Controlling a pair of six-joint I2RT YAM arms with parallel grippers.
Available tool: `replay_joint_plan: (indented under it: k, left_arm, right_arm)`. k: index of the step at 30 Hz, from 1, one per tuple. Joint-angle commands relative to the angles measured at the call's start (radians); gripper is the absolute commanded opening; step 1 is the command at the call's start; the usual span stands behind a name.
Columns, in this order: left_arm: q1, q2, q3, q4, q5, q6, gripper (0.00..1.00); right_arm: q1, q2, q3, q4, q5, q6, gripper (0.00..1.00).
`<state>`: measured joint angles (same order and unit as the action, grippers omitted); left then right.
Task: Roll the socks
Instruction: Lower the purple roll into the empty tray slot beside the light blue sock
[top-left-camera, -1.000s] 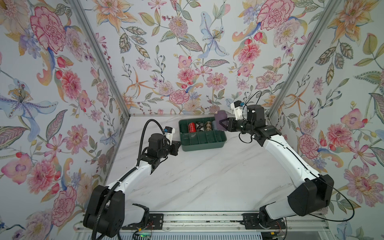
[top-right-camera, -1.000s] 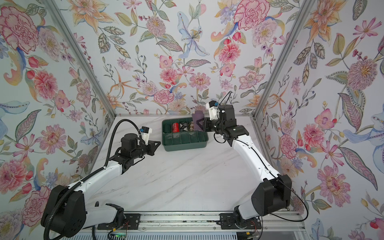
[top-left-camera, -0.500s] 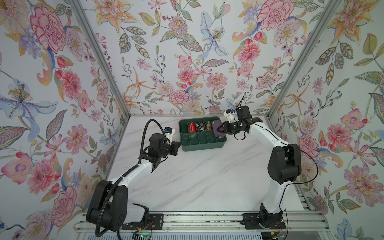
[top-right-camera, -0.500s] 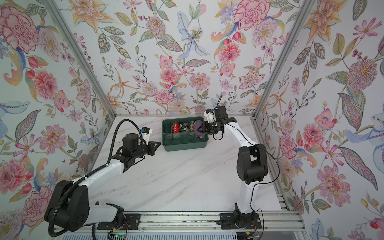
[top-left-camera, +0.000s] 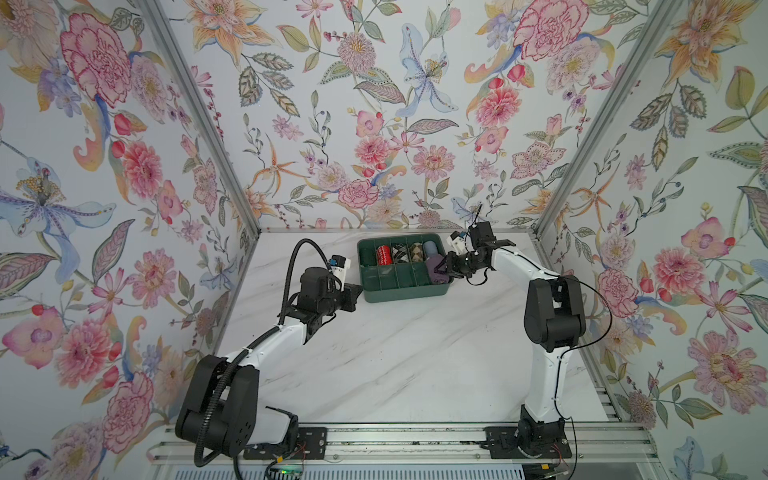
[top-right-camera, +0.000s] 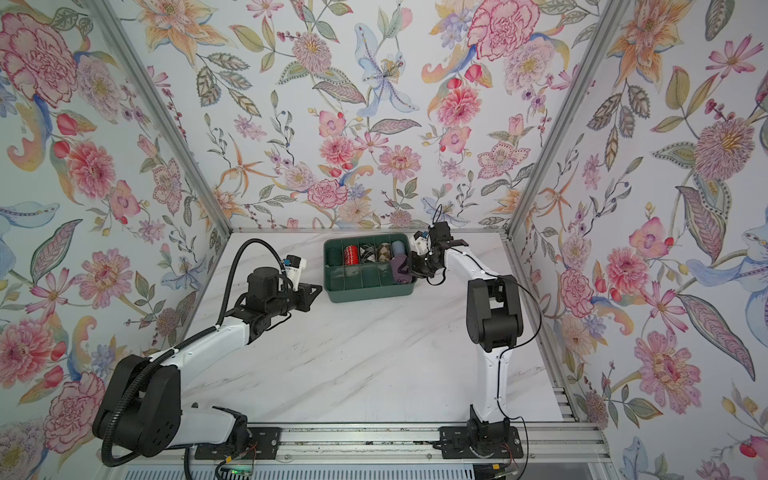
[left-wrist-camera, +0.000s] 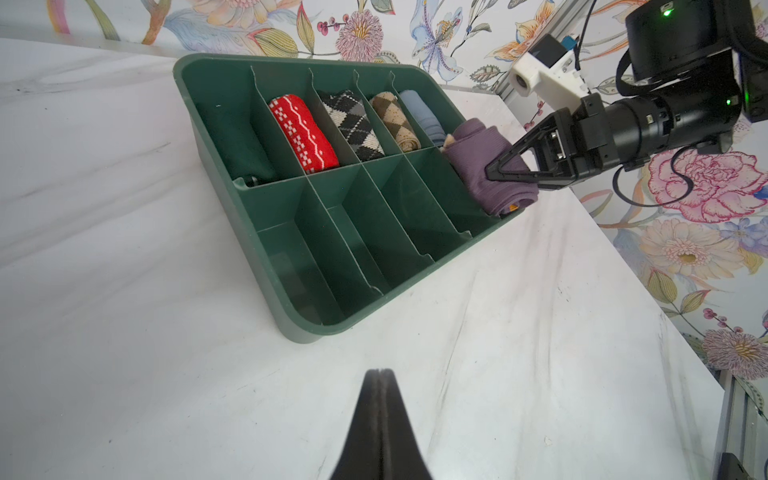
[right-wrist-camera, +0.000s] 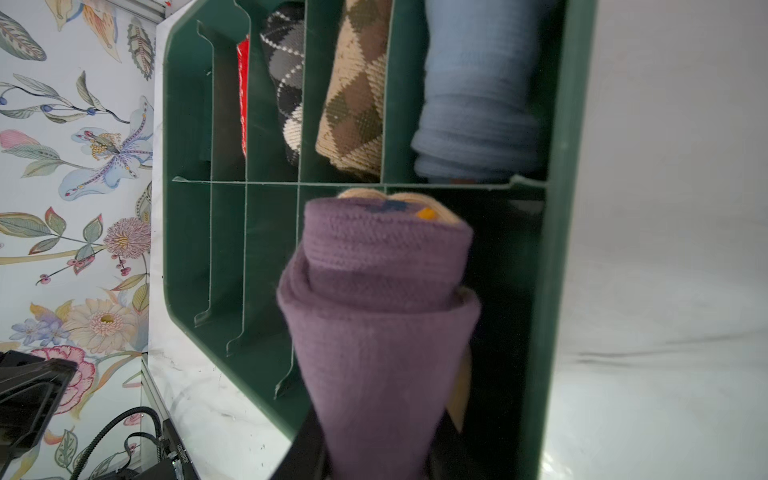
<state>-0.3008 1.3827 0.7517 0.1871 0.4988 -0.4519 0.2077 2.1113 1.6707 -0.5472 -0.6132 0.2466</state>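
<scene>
**Purple roll pinched at the tray's right end**

In both top views you see the right fingers (top-left-camera: 445, 270) pinching the dusty-purple ribbed sock roll (top-left-camera: 434, 266) at the right end of the dark green divided plastic tray (top-left-camera: 405, 296), just below frame centre. Only the right wrist view shows you tan, navy and orange at the roll's end. Only the left wrist view shows the left fingers (left-wrist-camera: 376, 376) pressed together over the white marble surface (left-wrist-camera: 124, 374).

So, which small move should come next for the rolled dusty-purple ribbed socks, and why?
Probably lower the rolled dusty-purple ribbed socks a little deeper before letting go. The right gripper is shut on them over a corner compartment of the dark green plastic divider tray, beside the light-blue sock roll, and they stand above the rim.
</scene>
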Motion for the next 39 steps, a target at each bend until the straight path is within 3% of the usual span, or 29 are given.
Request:
replay_joint_plan:
  k: [1, 16, 23, 39]
  left_arm:
    - [0.010, 0.016, 0.023, 0.026, 0.029, 0.019, 0.00]
    - [0.011, 0.031, 0.025, 0.015, 0.043, 0.025, 0.00]
    - [0.012, 0.032, 0.024, 0.005, 0.038, 0.028, 0.00]
    - [0.017, 0.044, 0.029, -0.026, 0.028, 0.045, 0.00]
  right_arm:
    - [-0.007, 0.022, 0.051, -0.043, 0.018, -0.003, 0.00]
    - [0.022, 0.084, 0.081, -0.159, 0.277, -0.045, 0.00]
    - [0.064, 0.137, 0.145, -0.240, 0.459, -0.075, 0.00]
    - [0.113, 0.278, 0.315, -0.414, 0.611, -0.119, 0.00]
